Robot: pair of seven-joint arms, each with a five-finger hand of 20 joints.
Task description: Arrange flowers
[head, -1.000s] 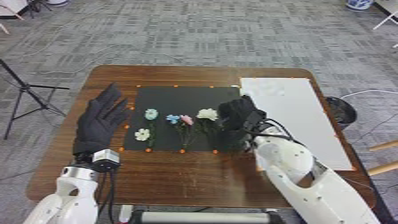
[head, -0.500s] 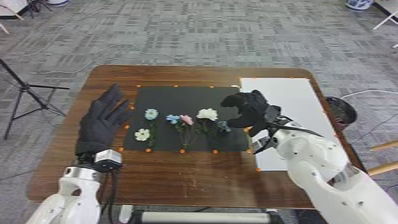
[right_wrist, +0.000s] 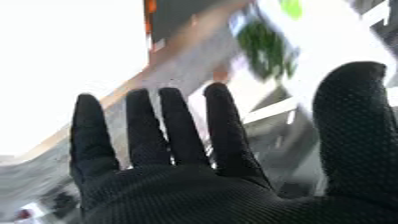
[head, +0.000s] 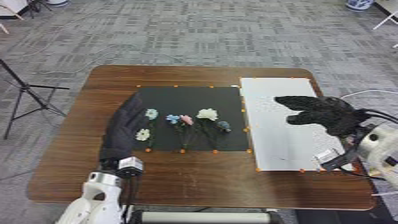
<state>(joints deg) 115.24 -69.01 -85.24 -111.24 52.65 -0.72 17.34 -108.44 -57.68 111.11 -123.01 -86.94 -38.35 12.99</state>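
Right hand [head: 327,116]: left the black mat [head: 191,95], moved over the white sheet [head: 275,150] toward the right edge of the table [head: 191,182].
Left hand [head: 122,130]: shifted away from the table's left edge.
Blue-grey flower [head: 224,126]: came out from behind the glove.

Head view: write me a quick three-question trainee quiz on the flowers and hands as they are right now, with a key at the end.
1. True or false: the pink flower lies on the black mat.

2. Multiple choice: which one is over the white board?
A) the left hand
B) the right hand
C) neither

3. Fill in the missing colour: the pink flower's bloom sits between a blue flower and a larger ____ one.

Key: 1 true; 2 B; 3 white
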